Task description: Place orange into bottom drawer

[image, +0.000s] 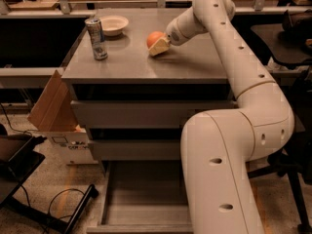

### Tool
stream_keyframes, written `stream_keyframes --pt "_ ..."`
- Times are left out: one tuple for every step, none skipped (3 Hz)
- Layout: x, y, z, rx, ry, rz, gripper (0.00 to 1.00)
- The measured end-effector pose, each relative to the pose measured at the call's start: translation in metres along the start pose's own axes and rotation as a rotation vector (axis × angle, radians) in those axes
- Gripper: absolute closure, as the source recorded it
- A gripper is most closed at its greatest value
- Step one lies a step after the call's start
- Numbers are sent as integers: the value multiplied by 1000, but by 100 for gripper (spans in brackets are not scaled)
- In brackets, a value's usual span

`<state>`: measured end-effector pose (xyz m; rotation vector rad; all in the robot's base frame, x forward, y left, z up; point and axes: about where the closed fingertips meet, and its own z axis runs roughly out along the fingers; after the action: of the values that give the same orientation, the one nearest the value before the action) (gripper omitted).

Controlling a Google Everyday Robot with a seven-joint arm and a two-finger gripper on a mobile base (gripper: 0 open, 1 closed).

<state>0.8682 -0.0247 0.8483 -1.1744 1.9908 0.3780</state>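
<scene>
The orange [154, 36] rests on the grey cabinet top [195, 65], right of its middle. My gripper [159, 46] is down at the orange, touching its front right side and hiding part of it. The arm reaches in from the right and bends over the cabinet. The bottom drawer [141, 194] is pulled out at the foot of the cabinet, and the part of its tray that shows is bare. The arm's lower body hides its right side. The two drawers above it are closed.
A silver drink can [97, 38] stands on the top at the left, with a white bowl [112, 25] behind it. An open cardboard box [53, 116] sits on the floor left of the cabinet. A dark stand [29, 179] and cables lie at bottom left.
</scene>
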Motion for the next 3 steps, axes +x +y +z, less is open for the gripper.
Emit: stream_keyframes --pt "1 2 5 -6 3 0 85" --pt "2 3 9 -11 5 1 100" --pt "2 3 9 -11 5 1 100"
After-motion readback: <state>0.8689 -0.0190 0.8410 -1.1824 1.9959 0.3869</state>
